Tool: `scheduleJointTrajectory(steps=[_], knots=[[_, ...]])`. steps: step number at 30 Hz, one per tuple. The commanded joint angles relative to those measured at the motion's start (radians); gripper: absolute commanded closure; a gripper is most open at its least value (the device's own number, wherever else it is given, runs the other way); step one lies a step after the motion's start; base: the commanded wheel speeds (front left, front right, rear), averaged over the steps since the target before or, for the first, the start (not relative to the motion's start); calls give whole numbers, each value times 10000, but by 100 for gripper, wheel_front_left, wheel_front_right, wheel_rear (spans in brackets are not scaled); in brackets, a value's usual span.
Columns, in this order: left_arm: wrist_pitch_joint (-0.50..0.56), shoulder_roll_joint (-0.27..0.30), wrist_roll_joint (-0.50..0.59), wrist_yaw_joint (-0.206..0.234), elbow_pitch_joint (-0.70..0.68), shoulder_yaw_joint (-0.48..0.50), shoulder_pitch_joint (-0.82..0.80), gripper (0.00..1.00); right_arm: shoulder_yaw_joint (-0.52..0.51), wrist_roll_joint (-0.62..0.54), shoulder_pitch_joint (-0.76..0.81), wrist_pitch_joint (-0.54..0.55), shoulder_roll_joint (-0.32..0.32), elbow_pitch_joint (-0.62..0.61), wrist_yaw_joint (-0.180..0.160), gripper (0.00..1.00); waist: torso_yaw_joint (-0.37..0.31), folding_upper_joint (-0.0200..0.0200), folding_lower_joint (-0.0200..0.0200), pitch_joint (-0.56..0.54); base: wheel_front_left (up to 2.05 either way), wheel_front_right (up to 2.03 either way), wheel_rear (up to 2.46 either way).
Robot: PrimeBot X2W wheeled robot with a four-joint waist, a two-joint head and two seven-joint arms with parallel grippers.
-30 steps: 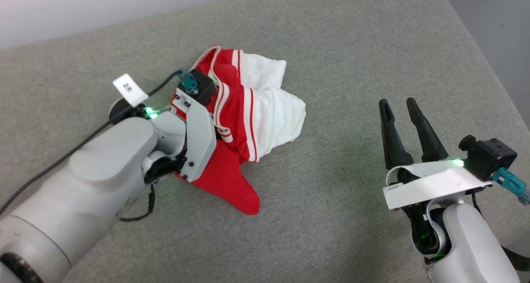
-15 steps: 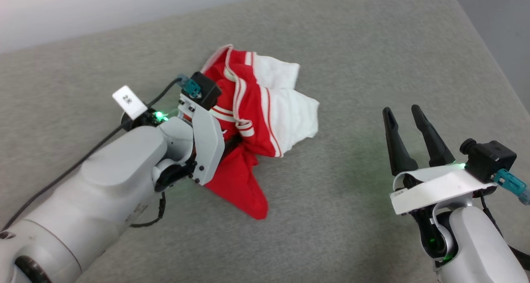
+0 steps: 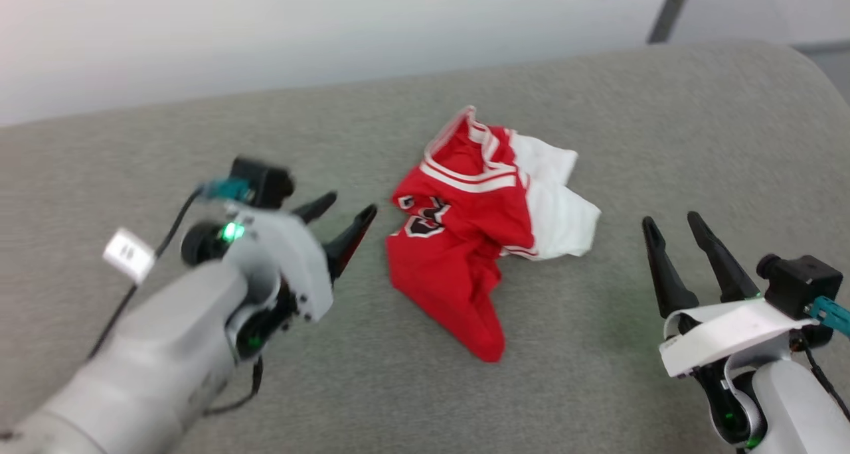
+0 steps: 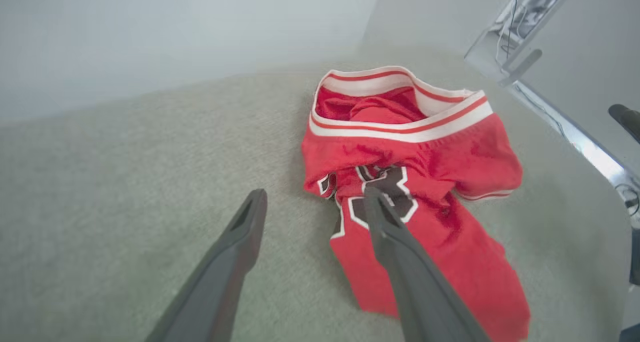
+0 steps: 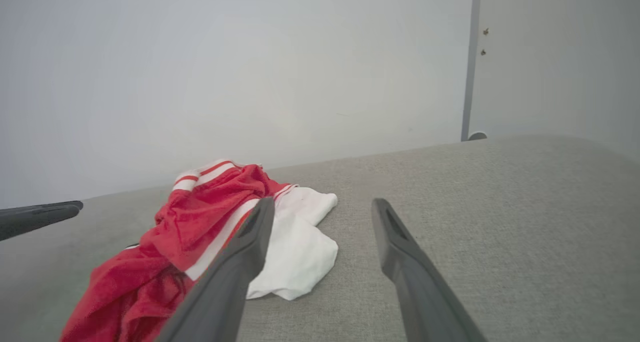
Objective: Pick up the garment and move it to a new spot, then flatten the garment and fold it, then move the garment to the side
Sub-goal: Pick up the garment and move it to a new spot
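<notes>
The left gripper (image 3: 352,204), spread wide, is backing toward eight o'clock, having released the crumpled red-and-white jersey garment (image 3: 458,255); flattening is probably coming next.

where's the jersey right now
In the head view the garment lies crumpled on the grey cushion, between the left gripper and the right gripper, nearer the left, held by neither.

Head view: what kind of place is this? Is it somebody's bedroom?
Probably an indoor robot test room, not surely a bedroom. The red jersey lies on a wide grey fabric-covered pad, like a sofa or bed, before a bare pale wall. A metal frame with loose cables stands nearby.
</notes>
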Motion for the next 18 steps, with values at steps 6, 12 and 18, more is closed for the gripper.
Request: scheduleJointTrajectory(steps=[6, 12, 18], knots=[[-1451, 5, -732, 30, 575, 821, 1757, 0, -276, -32, 595, 165, -317, 124, -3, 0, 1284, 0, 0, -1127, 0, 0, 0], [-1544, 165, 941, 342, 134, 3867, 3607, 0, -522, -123, 1085, 328, -537, 71, -3, 0, 1553, 0, 0, -1551, 0, 0, 0], [-1556, -65, 3277, 607, -1479, 7025, 5988, 0, -978, -193, 1474, 412, -660, -127, -3, 0, 1756, 0, 0, -1780, 0, 0, 0]])
